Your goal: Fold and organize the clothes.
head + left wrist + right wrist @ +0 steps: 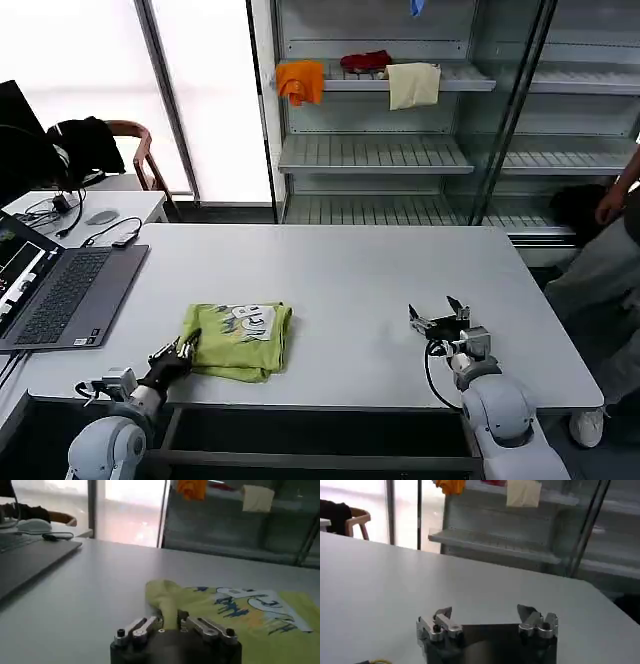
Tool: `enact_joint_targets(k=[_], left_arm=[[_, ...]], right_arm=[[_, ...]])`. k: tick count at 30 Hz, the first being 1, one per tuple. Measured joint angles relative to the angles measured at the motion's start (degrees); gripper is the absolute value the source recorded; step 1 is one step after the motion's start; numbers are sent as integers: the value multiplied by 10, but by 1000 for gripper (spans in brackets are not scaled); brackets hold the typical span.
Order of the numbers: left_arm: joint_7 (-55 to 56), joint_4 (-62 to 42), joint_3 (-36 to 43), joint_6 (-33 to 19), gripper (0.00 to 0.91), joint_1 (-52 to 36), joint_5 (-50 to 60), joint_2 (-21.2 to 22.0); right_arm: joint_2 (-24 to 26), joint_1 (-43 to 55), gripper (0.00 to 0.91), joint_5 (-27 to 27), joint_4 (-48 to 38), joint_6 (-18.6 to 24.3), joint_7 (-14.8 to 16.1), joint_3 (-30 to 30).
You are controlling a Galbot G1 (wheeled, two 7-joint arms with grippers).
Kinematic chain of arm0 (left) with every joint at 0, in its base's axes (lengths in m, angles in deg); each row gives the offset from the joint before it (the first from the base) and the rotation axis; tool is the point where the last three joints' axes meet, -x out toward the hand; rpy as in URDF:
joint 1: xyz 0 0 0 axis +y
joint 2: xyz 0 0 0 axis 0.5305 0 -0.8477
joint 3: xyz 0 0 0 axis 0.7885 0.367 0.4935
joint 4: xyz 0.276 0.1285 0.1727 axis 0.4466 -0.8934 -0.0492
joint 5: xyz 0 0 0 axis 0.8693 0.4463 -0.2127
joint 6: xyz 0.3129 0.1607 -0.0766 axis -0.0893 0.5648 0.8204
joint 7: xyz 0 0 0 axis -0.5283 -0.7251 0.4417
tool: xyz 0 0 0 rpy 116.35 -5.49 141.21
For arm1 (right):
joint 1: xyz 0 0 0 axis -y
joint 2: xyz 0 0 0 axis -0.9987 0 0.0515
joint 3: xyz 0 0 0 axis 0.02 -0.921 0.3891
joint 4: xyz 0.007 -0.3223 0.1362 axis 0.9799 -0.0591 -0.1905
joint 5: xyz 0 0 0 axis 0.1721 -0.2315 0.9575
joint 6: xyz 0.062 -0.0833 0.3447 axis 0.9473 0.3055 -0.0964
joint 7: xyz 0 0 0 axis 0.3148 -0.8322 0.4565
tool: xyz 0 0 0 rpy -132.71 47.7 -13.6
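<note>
Looking down from my head, I see the lime-green T-shirt [239, 340] lying folded on the white table [350, 270], near the front edge and toward my left, its printed graphic facing up. My left gripper [187, 349] sits at the shirt's left edge, fingers closed on the cloth there. My right gripper [440, 319] rests low over bare table on my right, well apart from the shirt, its fingers spread wide and holding nothing. An open laptop [60, 290] lies at the table's left end, and on the shelves [380, 152] behind hang an orange cloth [300, 80] and a cream cloth [413, 85], with a red one [365, 61] between them.

From my left wrist, my left gripper [169, 624] has its fingers [140, 628] drawn together, pinching a raised fold of the T-shirt [235, 615] at its near corner; the rest of the shirt lies flat beyond, blue and white print showing.

From my right wrist, my right gripper [487, 622] stands with its two fingers [437, 625] far apart over the plain tabletop.
</note>
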Motion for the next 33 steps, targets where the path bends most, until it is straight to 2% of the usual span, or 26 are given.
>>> enact_joint_targets(k=[11, 19, 27, 33], left_arm=[[-19, -4, -36, -59, 10, -16, 130, -29], [-40, -21, -87, -92, 10, -49, 224, -114], [-67, -14, -99, -96, 10, -78, 270, -211], [-84, 4, -68, -101, 20, -76, 306, -239]], right_arm=[[7, 0, 907, 4, 4, 1, -1, -1], [2, -1, 907, 5, -4, 9, 0, -5], [-2, -7, 907, 5, -17, 21, 0, -4], [-2, -18, 907, 6, -23, 32, -1, 3]])
